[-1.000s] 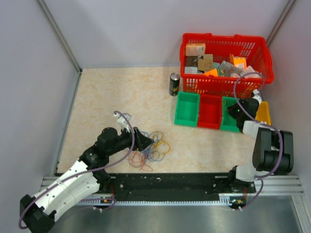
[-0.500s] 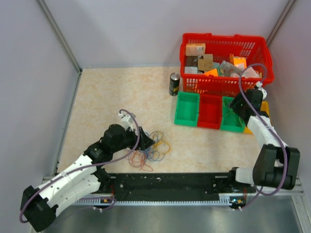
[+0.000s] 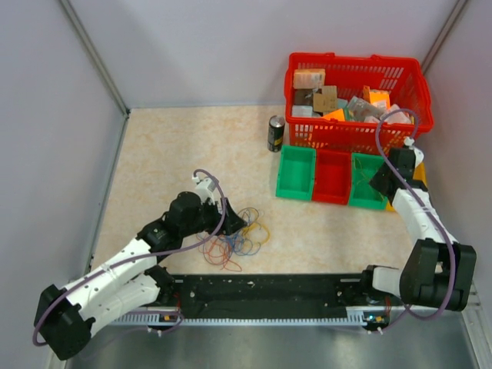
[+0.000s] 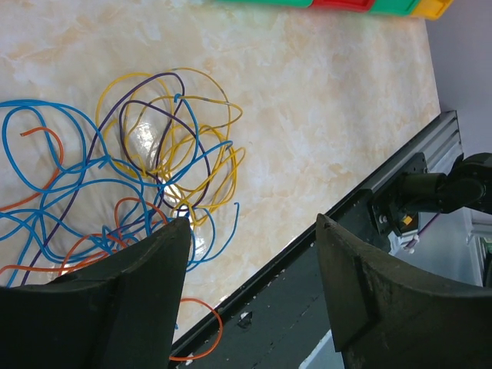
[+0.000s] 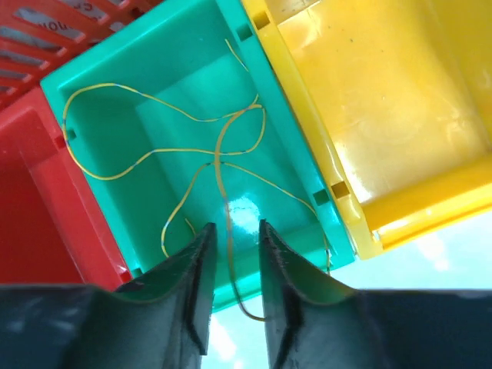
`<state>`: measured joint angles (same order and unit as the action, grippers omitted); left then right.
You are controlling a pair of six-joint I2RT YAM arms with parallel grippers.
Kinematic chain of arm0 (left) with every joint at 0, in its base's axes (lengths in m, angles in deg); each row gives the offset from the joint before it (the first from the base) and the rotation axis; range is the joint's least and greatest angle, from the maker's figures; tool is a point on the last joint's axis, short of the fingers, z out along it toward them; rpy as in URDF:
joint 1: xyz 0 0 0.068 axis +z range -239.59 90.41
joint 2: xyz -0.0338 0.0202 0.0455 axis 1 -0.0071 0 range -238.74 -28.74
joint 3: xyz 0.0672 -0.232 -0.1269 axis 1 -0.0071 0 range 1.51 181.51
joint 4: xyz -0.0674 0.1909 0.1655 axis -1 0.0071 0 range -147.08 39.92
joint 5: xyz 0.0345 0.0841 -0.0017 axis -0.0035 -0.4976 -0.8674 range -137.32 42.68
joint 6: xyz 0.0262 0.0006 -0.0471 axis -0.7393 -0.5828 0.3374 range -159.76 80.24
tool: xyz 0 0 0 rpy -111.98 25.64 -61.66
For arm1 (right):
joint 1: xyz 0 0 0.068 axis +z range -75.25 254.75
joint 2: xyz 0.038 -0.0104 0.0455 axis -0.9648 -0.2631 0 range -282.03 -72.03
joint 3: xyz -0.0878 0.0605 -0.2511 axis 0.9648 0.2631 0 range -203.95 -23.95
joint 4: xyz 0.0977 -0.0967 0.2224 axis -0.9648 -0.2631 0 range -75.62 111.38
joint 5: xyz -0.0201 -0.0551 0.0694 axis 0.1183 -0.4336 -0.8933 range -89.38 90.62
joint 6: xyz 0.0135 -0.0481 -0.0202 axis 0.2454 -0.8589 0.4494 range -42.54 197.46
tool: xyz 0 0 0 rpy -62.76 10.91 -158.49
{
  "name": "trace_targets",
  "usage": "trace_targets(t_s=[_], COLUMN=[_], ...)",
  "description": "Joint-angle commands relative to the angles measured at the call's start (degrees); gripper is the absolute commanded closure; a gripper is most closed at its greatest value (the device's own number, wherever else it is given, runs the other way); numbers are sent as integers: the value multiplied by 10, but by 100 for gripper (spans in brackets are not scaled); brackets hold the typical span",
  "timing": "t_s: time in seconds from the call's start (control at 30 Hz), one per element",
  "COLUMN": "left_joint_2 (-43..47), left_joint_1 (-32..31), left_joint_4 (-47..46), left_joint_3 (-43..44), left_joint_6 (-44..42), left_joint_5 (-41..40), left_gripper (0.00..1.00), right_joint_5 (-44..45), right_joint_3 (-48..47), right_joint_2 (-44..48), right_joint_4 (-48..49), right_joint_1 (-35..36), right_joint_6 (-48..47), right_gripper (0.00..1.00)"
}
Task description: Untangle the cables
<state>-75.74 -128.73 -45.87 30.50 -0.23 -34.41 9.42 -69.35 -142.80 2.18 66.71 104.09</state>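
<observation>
Left gripper (image 4: 252, 223): jaws spread wide with nothing between them, poised low over the table (image 4: 330, 92).
Cables (image 4: 146, 161): a knot of blue, yellow, orange and purple loops lies on the table ahead of the jaws, off toward the left-hand finger. One blue end curls just beside that fingertip.
Right gripper (image 5: 234, 227): jaws set narrow, with a gap showing, above the green bin (image 5: 177, 77).
Yellow wire (image 5: 219, 165): a single strand apart from the pile sprawls in the bin straight ahead of the jaws. Its tail runs through the gap and seems to touch the right-hand finger.
Neighbours: red bin (image 5: 46, 200) beyond one finger, yellow bin (image 5: 384, 100) beyond the other.
Step in hand: probably strand-by-strand sorting, with one wire lodged in a bin and the left arm lining up on the remaining tangle.
Next move: the left jaws likely need to shift over an outer loop and close on that strand alone. It should then be drawn out gently so the rest does not drag along.
</observation>
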Motion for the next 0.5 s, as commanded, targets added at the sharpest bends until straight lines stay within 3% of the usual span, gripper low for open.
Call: trace_targets(t_s=[0.0,0.1,0.17,0.3,0.37,0.47], left_joint_2=[22,26,26,31,37,62], left_joint_1=[0,0,0,0,0,0], left_joint_4=[-26,-29,-29,-36,-35,-18], left_joint_3=[-3,-9,-10,-14,-17,-19], left_joint_6=[7,3,-1,3,7,14], left_joint_5=[10,5,4,5,12,8], left_gripper=[30,30,30,30,31,31], right_joint_5=[40,46,14,-59,-54,-52], right_joint_3=[-7,-7,0,84,100,78], right_joint_2=[9,11,2,-46,-82,-152], right_joint_4=[-2,5,49,310,404,466], right_joint_1=[6,17,24,27,28,24], right_joint_6=[-18,-19,-20,34,67,104], right_gripper=[85,100,100,100,100,100])
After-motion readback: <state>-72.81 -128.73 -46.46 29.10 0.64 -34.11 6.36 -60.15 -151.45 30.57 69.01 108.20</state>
